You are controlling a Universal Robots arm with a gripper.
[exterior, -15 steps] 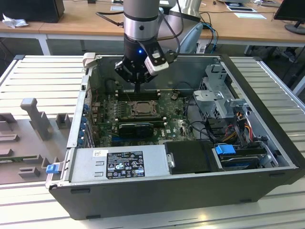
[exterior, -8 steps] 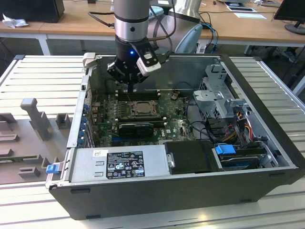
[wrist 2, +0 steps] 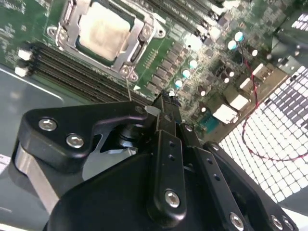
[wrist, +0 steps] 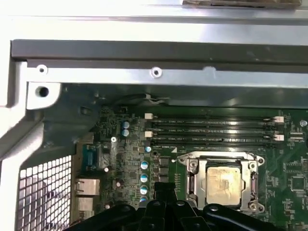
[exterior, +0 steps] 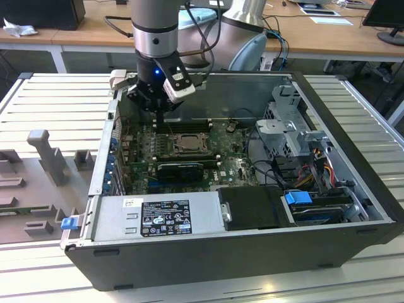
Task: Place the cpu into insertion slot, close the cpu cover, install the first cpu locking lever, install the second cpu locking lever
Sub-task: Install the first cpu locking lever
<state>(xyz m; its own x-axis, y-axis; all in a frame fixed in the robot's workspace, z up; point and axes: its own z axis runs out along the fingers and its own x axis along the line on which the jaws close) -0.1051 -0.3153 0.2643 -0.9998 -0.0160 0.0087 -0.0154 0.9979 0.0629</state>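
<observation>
Step, as judged: lever stage. The cpu (wrist: 222, 185) sits in the slot (wrist: 216, 156), cover (wrist: 191, 182) down over it. Gripper (wrist 2: 166, 102): jaws pressed together, nothing held, tip above the board beside the cover's corner, near a thin lever (wrist 2: 128, 87), contact unclear. Next move calls for fine tip placement on the lever

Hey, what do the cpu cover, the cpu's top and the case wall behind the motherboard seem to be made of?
The cpu cover: bare metal, probably steel, silvery with bright glints along its edges.
The cpu: a matte pale metal face, likely plated, with dull smudgy patches.
The case wall: sheet metal, grey and smooth, with folded edges and punched holes.
</observation>
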